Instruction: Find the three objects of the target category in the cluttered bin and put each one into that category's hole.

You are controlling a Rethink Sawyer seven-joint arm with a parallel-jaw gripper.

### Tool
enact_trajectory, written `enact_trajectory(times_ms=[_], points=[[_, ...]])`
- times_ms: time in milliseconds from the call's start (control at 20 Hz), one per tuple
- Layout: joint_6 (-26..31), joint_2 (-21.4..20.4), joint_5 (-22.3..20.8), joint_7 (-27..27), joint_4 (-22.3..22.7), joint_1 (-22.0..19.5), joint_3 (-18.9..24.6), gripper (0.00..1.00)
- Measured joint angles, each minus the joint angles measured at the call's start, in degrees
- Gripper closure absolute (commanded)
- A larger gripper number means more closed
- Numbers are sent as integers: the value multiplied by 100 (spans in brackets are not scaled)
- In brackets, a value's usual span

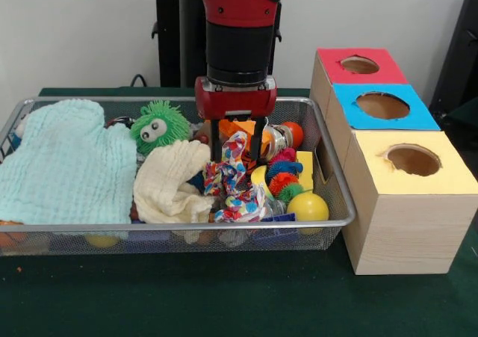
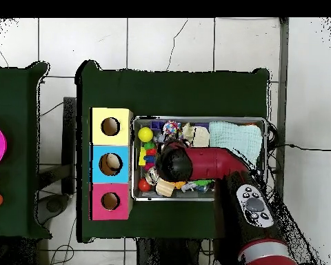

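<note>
My gripper (image 1: 237, 155) hangs over the middle of the wire bin (image 1: 187, 226). Its jaws are open around a multicoloured patterned cloth (image 1: 237, 178), which rises in a bunched strand between the fingers while its lower end lies among the toys. Close around it are spiky balls in pink, blue, orange and green (image 1: 283, 174), a yellow ball (image 1: 307, 206), an orange ball (image 1: 293, 133) and a yellow block (image 1: 305, 168). In the overhead view the arm (image 2: 196, 163) covers the gripper and the bin's middle.
A light blue cloth (image 1: 71, 161) fills the bin's left part, with a cream cloth (image 1: 170, 181) and a green fuzzy toy with eyes (image 1: 159, 125) beside it. Right of the bin stands a box with a red hole (image 1: 359, 64), a blue hole (image 1: 382, 105) and a yellow hole (image 1: 412, 160).
</note>
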Motion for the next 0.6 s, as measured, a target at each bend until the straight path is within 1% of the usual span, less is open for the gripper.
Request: enact_trajectory(times_ms=[250,600], points=[[-136,219,1,0,-13,-91,-31,0],[-423,419,2,0,-45,-256,-32,0]])
